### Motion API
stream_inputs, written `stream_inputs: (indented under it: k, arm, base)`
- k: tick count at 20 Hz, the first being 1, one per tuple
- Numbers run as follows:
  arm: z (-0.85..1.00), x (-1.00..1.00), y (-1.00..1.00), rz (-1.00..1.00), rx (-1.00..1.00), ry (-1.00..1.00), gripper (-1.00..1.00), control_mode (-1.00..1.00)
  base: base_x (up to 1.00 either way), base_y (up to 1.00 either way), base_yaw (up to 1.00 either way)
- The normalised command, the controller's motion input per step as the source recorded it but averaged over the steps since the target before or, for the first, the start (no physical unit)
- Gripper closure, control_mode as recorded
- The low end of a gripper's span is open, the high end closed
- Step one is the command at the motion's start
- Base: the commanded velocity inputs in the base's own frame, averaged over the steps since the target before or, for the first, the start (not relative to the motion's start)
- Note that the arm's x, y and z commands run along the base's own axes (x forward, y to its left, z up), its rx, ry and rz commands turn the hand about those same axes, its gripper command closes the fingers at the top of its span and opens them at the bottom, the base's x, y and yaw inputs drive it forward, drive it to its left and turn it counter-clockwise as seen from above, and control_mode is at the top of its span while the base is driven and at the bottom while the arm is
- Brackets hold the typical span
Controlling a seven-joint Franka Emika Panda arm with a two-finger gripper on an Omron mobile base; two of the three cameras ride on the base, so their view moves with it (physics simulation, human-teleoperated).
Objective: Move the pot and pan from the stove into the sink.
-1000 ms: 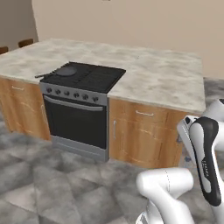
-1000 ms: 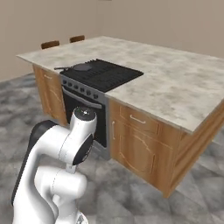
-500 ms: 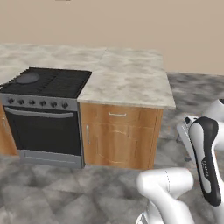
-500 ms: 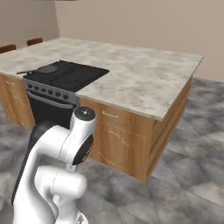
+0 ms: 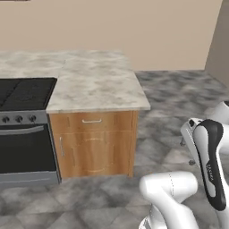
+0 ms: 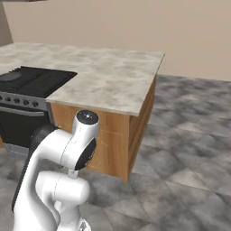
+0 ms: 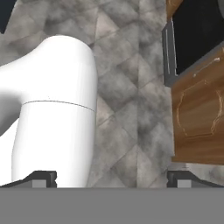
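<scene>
No brand, label or legible writing is visible on any surface inspected, apart from the brand lettering on the robot arm.

Pincer (image 7: 112, 178): seen in the hand view, its two dark fingertips (image 7: 40, 178) stand far apart at the lower edge, wide open, with nothing between them. It points down at the grey stone-tile floor (image 7: 131, 109).

Stove (image 5: 24, 129): in the hand view its black oven door (image 7: 197, 33) lies up and to the right of the pincer, well apart from it and cut off by the frame's top and right edges. In the left base view the black cooktop with ridged grates is cut off at the left edge; three round knobs (image 5: 19, 119) and the grey bar handle (image 5: 22, 131) show on the front. In the right base view the cooktop (image 6: 34, 81) is cut off at the left edge.

Pan (image 6: 10, 77): a dark round shape at the far left of the cooktop in the right base view, partly cropped and hard to make out; its handle cannot be distinguished.

Wooden cabinet (image 7: 199, 116): above the pincer's right fingertip in the hand view, beside the oven door, with a carved panel. In the left base view it carries a drawer with a small metal pull (image 5: 91, 120).

Marble countertop (image 5: 94, 87): runs above the cabinet, touching the stove's side. Its far end is cut off at the left in both base views.
</scene>
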Motion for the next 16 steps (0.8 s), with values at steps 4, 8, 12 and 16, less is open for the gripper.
stream_inputs:
  k: [4,8,12,16]
  arm:
    - [0.00,0.00,0.00,0.00,0.00,0.00,-1.00,1.00]
    - [0.00,0.00,0.00,0.00,0.00,0.00,-1.00,1.00]
    - [0.00,0.00,0.00,0.00,0.00,0.00,-1.00,1.00]
    - [0.00,0.00,0.00,0.00,0.00,0.00,-1.00,1.00]
  base:
    - [0.01,-0.04,-0.39]
    - [0.00,-0.02,-0.29]
    - [0.01,0.00,-0.02]
    - [0.58,0.06,0.00]
